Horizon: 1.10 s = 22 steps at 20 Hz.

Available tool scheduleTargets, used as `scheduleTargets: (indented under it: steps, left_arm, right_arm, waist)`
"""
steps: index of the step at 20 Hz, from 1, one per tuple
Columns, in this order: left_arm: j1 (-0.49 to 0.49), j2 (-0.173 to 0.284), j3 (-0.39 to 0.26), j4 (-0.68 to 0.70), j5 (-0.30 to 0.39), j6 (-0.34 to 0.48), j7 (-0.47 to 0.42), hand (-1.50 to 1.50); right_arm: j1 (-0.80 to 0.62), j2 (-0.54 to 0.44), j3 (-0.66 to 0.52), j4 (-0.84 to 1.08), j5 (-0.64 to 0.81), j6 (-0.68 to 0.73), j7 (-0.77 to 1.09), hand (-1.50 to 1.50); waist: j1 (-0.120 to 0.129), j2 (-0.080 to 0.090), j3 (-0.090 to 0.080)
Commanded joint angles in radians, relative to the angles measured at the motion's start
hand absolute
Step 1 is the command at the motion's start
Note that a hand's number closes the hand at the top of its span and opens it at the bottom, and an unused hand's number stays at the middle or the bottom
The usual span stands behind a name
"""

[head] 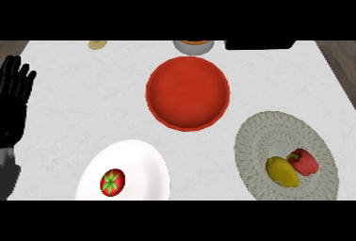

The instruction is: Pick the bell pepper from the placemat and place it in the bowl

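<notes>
A red bell pepper [303, 161] lies on the round grey-green woven placemat [278, 127] at the lower right, touching a yellow fruit [282, 172] on its left. A large red bowl [188, 92] sits in the middle of the white counter, with nothing in it. My left hand [14, 94] rests at the left edge, fingers straight and pointing up, far from both pepper and bowl. My right hand does not show.
A white plate [142, 160] holding a red tomato [111, 182] is at the lower middle-left. Along the far edge sit a small grey cup [192, 46], a black object [259, 44] and a small tan item [97, 44].
</notes>
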Motion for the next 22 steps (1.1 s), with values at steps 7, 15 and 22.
scheduleTargets:
  steps: [7, 15, 22]
  left_arm:
    - [-0.045, -0.008, 0.018, 0.035, -0.004, -0.055, -0.008, 0.00]
    - [-0.061, -0.070, -0.008, 0.073, -0.068, -0.029, -0.027, 0.00]
    - [-0.034, -0.046, 0.040, 0.042, -0.063, -0.060, 0.005, 0.00]
  right_arm:
    - [-0.095, 0.052, 0.150, 0.121, 0.145, -0.085, -0.154, -1.50]
    - [-0.262, 0.140, 0.273, 0.294, 0.237, -0.104, -0.134, -1.50]
    - [-0.361, 0.226, 0.337, 0.421, 0.309, -0.146, -0.154, -1.50]
  waist:
    - [0.036, 0.005, -0.001]
    - [0.039, 0.006, -0.002]
    - [0.034, 0.003, -0.002]
